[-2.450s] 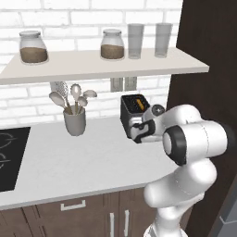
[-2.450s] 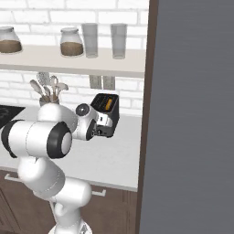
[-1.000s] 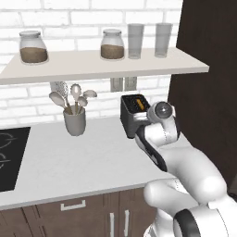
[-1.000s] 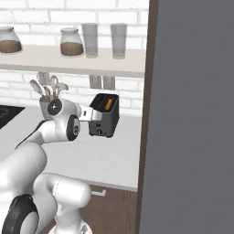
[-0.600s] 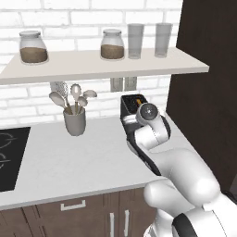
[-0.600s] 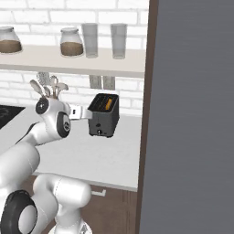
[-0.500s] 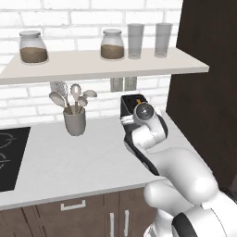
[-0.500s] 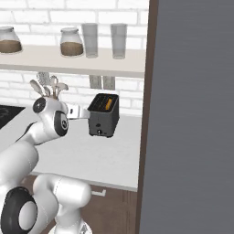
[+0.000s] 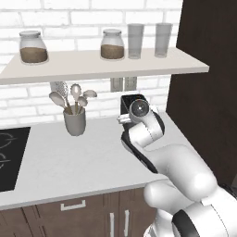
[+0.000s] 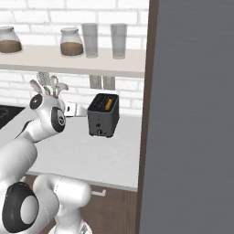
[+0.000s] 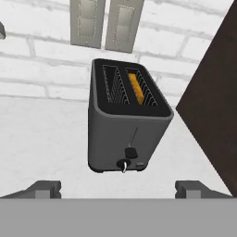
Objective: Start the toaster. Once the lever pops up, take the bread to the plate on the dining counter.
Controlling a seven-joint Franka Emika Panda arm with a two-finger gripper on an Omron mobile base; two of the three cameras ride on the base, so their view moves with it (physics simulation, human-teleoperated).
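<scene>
The toaster (image 11: pixel 127 125) is started, lever held low; the claw (image 11: pixel 118 189) is spread empty. The bread (image 11: pixel 135 88) is to be awaited.

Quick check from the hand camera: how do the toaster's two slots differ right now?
On the toaster, the right slot holds the bread, an orange slice sunk low between the wire guides; the left slot shows just its dark wire guides. The right slot therefore looks bright inside, the left slot dark. Both are long, parallel openings in the top, running front to back, and look about the same size.
</scene>
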